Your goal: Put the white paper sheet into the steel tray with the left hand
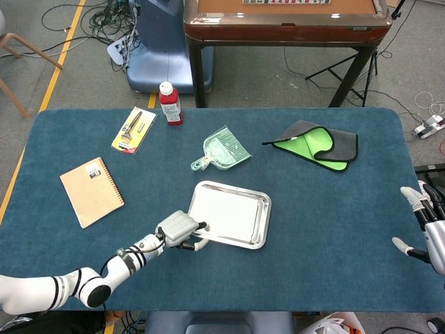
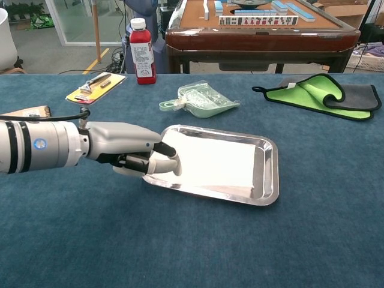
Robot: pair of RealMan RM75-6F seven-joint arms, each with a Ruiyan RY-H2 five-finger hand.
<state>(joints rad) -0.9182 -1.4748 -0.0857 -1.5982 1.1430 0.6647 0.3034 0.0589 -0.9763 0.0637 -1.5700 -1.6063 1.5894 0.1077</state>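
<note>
The white paper sheet [image 1: 227, 211] [image 2: 211, 159] lies flat inside the steel tray [image 1: 261, 221] [image 2: 270, 176] in the middle of the blue table. My left hand [image 1: 180, 229] [image 2: 128, 155] sits low at the tray's near-left corner. Its fingers are curled in against the rim and nothing is in them. Whether they touch the rim I cannot tell. My right hand [image 1: 425, 224] shows only in the head view, at the far right edge of the table. Its fingers are spread, it holds nothing, and it is far from the tray.
Behind the tray lies a pale green plastic dustpan [image 1: 222, 149] [image 2: 203, 97]. A green-and-grey cloth [image 1: 317, 145] [image 2: 324, 91] is at the back right. A red bottle [image 1: 170, 103] [image 2: 141, 51], a yellow tool card [image 1: 134, 129] and a brown notebook [image 1: 92, 191] lie to the left.
</note>
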